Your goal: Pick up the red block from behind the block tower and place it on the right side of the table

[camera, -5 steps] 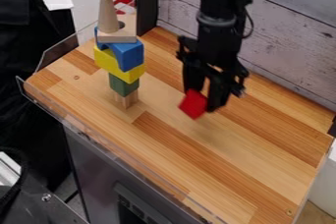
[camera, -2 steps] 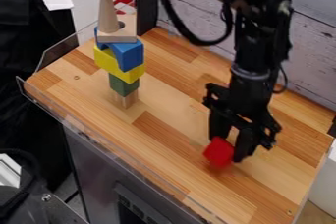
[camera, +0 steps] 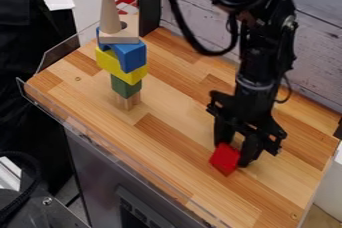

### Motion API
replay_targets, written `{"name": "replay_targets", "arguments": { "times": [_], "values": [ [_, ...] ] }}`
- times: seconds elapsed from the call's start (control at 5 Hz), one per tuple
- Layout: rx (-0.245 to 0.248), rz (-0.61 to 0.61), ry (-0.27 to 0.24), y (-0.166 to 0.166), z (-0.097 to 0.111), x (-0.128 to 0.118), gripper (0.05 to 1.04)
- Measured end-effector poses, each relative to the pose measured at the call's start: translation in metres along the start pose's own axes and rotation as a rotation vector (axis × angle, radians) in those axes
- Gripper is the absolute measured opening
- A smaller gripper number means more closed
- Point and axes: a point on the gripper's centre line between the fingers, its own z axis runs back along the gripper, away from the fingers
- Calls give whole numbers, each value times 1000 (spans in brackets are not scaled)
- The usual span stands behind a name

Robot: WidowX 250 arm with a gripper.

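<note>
Your gripper (camera: 234, 157), one: pointing down, opening at one red block (camera: 225, 159), at five o'clock on the tabletop (camera: 167, 144). Your arm (camera: 257, 57), one: hanging from one o'clock. Toward eleven, one stack: one green block (camera: 125, 87), one yellow block (camera: 107, 62), one blue block (camera: 131, 56), one peg (camera: 109, 9).

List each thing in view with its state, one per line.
End effector, opening at red block
Red block, on the tabletop
Peg, upright atop slab
Slab, on blue block
Blue block, on yellow block
Yellow block, on green block
Green block, on wood block
Wood block, under green block
</note>
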Motion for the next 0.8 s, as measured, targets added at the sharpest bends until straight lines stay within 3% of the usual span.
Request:
{"name": "replay_targets", "arguments": {
  "times": [0.2,0.4,0.6,0.8],
  "values": [
    [-20,36,-32,3,-1,3,902],
    [-20,41,-39,5,0,-1,997],
    [-11,54,-30,12,4,-5,997],
    [16,56,-45,16,23,-7,997]
  ]
}}
